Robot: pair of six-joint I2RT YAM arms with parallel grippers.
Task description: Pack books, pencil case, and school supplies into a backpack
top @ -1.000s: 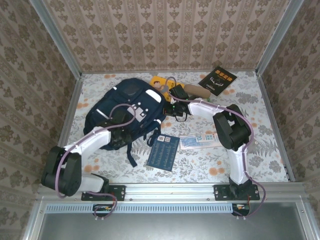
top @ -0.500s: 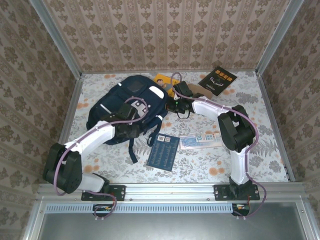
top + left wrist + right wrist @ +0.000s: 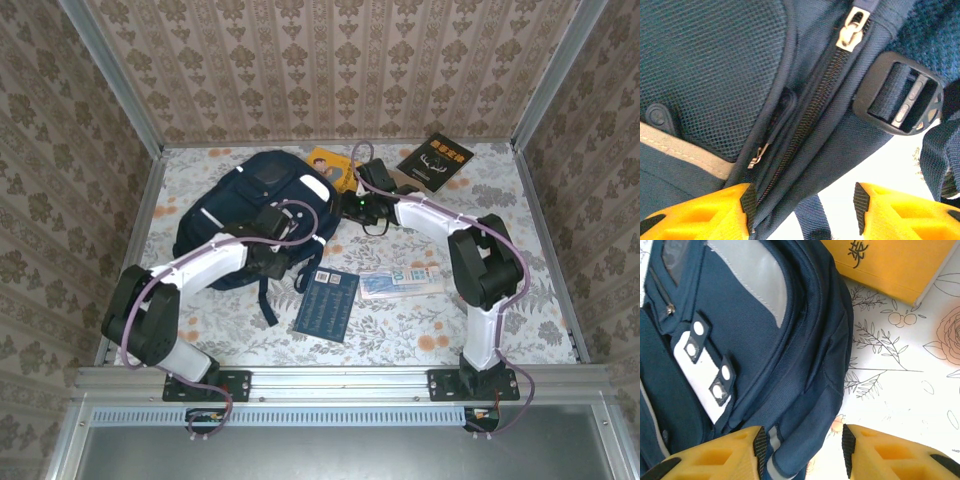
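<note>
Left wrist: backpack [image 3: 715,65] just below gripper [image 3: 804,202]

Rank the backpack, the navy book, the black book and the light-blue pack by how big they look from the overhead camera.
1. backpack, by far the largest.
2. navy book and black book: too alike to rank, and the black one lies farther away.
3. light-blue pack, smallest.

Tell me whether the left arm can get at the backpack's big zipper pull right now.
Probably yes. The left gripper is open right over the backpack, and the big zipper pull lies bare just ahead, nothing covering it.
</note>
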